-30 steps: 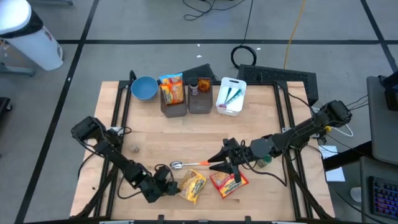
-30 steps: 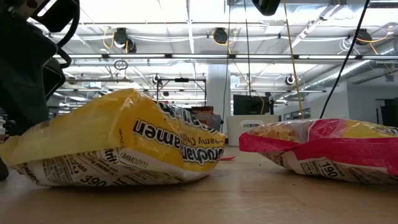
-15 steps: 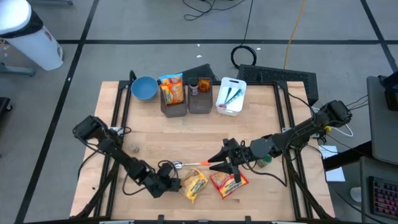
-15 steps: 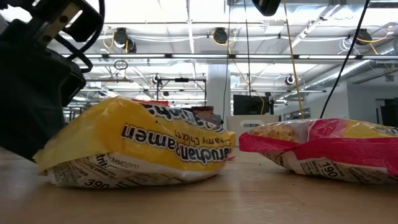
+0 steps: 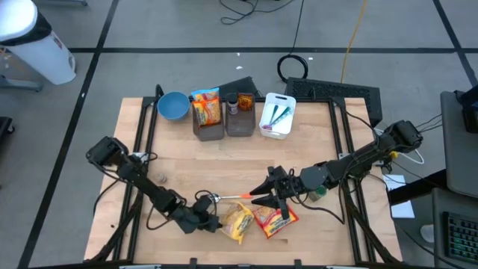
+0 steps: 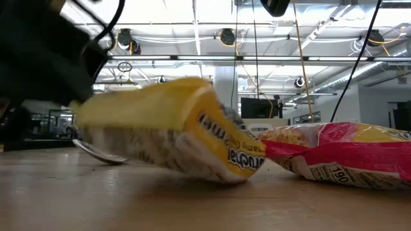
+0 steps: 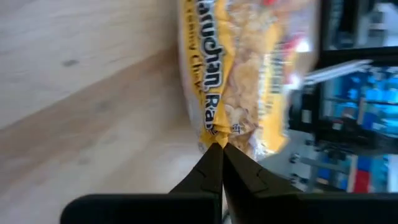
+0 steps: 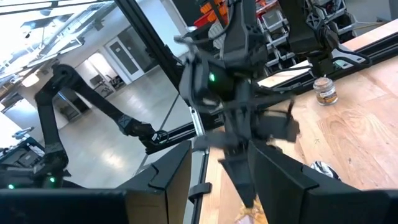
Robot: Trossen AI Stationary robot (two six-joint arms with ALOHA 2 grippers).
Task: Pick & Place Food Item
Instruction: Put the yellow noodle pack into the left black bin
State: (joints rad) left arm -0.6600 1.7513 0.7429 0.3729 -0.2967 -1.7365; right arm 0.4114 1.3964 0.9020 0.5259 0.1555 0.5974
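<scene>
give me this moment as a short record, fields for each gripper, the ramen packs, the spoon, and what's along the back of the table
left gripper: shut on the edge of the yellow ramen pack, near the table's front
yellow ramen pack: tilted, one end raised off the table
right gripper: open, over the red ramen pack, holding nothing
spoon: flat, behind the packs
back row: blue bowl, two brown bins, white container

My bench stood in a robotics lab, not a kitchen.
Overhead I saw open ceiling trusses [image 6: 192,58] with hanging lamps [image 6: 226,36] and cables; on the taped grey floor [image 5: 187,30] a coiled cable [image 5: 295,66] lay at twelve o'clock from my wooden table [image 5: 224,164], and another robot arm [image 8: 68,106] stood behind.
</scene>
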